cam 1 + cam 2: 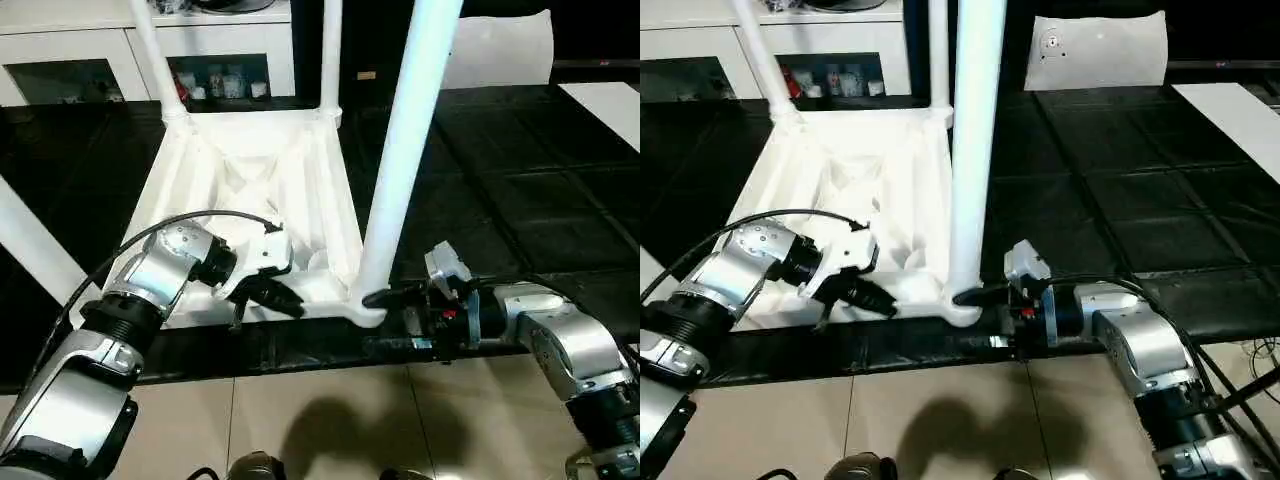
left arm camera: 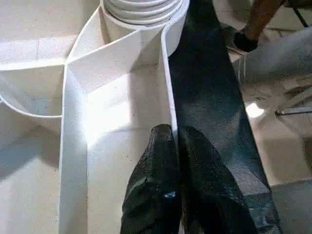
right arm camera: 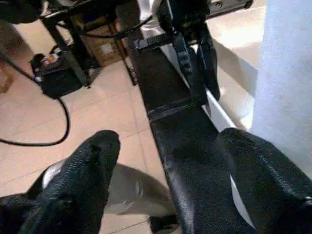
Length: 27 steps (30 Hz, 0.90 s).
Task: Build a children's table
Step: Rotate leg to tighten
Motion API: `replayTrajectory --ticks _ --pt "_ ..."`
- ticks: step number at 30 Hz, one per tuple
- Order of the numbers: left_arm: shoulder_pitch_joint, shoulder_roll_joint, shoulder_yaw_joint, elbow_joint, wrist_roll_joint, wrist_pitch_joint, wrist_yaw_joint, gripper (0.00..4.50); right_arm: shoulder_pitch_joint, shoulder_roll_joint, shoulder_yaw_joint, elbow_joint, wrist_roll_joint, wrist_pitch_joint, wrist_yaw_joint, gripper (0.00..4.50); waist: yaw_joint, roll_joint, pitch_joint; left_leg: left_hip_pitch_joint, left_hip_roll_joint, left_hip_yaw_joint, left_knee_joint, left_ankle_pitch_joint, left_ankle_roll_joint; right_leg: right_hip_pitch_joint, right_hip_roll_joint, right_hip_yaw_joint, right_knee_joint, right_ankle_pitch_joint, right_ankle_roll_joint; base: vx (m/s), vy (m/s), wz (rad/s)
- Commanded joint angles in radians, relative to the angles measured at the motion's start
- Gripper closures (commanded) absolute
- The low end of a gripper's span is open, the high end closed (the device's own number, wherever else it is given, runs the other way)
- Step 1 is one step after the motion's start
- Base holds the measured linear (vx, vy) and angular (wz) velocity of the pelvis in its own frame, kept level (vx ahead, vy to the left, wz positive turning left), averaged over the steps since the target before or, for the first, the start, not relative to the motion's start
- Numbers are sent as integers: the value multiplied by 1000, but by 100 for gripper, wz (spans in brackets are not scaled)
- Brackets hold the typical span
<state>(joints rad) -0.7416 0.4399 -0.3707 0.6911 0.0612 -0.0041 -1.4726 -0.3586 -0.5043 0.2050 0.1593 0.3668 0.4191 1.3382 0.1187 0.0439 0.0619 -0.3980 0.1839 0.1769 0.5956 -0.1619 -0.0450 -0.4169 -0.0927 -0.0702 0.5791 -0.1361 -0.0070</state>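
On the black mat point(image 1: 520, 160), my left gripper point(image 1: 262, 290) pinches the tabletop point(image 1: 250, 170) rim; right gripper point(image 1: 395, 318), released, probably should seat the leg point(image 1: 410, 150) squarely.

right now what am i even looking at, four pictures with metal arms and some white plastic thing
A humanoid robot is building a children's table. Two pictures look down from its head over its silver forearms; two come from cameras on its wrists. The white tabletop lies upside down on a black surface, with legs standing in its corner sockets. The left gripper has its black fingers pinched shut on the tabletop's near rim. The right gripper is open beside the base of the nearest leg, holding nothing.
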Motion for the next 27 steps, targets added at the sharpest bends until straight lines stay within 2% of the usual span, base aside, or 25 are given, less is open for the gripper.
replayTrajectory --ticks 1,4,6,7,9,13,14,16,17,18,22,23,26,27 --pt "-15 -16 -55 -47 -12 -47 -128 450 -32 -23 -19 10 1 11 -10 115 -7 -12 -72 31 48 -9 -77 -273 43 48 -56 39 -58 -305 -221 0 0 0" --pt "-25 -10 -59 -36 -2 -59 -141 450 -58 -42 -7 32 -11 8 23 128 -5 -11 -72 30 48 -9 -76 -263 46 47 -58 38 -56 -304 -222 0 0 0" --pt "-27 -9 -58 -32 0 -61 -139 450 -61 -47 -7 34 -15 4 25 158 -6 -12 -71 31 47 -8 -76 -269 43 46 -57 38 -59 -317 -219 0 0 0" --pt "-30 -9 -56 -23 8 -70 -126 450 -61 -54 -11 29 -15 5 26 158 -5 -8 -71 31 47 -9 -76 -271 41 46 -57 38 -58 -321 -218 0 0 0" --pt "-40 -11 -50 6 21 -95 -85 450 -50 -85 -18 -11 -17 13 33 186 -1 -10 -72 33 48 -9 -75 -272 39 47 -57 38 -61 -325 -210 0 0 0" --pt "-45 -11 -42 32 29 -111 -46 450 -5 -125 -41 -73 5 42 39 186 8 -13 -76 32 50 -8 -73 -248 48 50 -58 40 -56 -294 -210 0 0 0" --pt "-45 -11 -41 34 29 -112 -41 450 3 -130 -45 -80 7 41 39 162 10 -13 -76 31 50 -9 -74 -246 49 49 -58 40 -56 -296 -211 0 0 0" --pt "-40 -9 -37 32 26 -115 -40 450 28 -153 -71 -86 16 44 33 154 16 -11 -78 31 50 -8 -73 -254 47 50 -60 39 -59 -312 -209 0 0 0" --pt "-37 -8 -36 29 25 -118 -43 450 35 -163 -88 -89 26 50 31 149 17 -14 -79 31 50 -9 -73 -258 46 51 -60 38 -59 -319 -208 0 0 0" --pt "-37 -8 -36 29 25 -118 -43 450 35 -163 -88 -89 26 50 31 120 17 -13 -78 30 50 -9 -73 -257 45 51 -60 37 -59 -323 -209 0 0 0" --pt "-31 -6 -35 23 27 -126 -43 450 32 -168 -123 -92 41 48 16 102 16 -15 -79 29 48 -8 -71 -253 47 50 -60 36 -60 -337 -202 0 0 0" --pt "-31 -6 -36 22 28 -129 -43 450 29 -165 -128 -91 43 45 9 90 16 -11 -80 30 49 -8 -71 -250 45 49 -60 36 -61 -332 -203 0 0 0" --pt "-28 -7 -37 26 32 -143 -41 450 14 -145 -123 -82 34 32 -20 77 15 -12 -83 30 49 -8 -70 -237 45 50 -58 35 -56 -303 -211 0 0 0" --pt "-27 -9 -43 30 38 -156 -38 450 -1 -107 -98 -60 9 8 -50 77 15 -16 -84 30 48 -7 -69 -234 44 47 -58 35 -55 -292 -217 0 0 0"
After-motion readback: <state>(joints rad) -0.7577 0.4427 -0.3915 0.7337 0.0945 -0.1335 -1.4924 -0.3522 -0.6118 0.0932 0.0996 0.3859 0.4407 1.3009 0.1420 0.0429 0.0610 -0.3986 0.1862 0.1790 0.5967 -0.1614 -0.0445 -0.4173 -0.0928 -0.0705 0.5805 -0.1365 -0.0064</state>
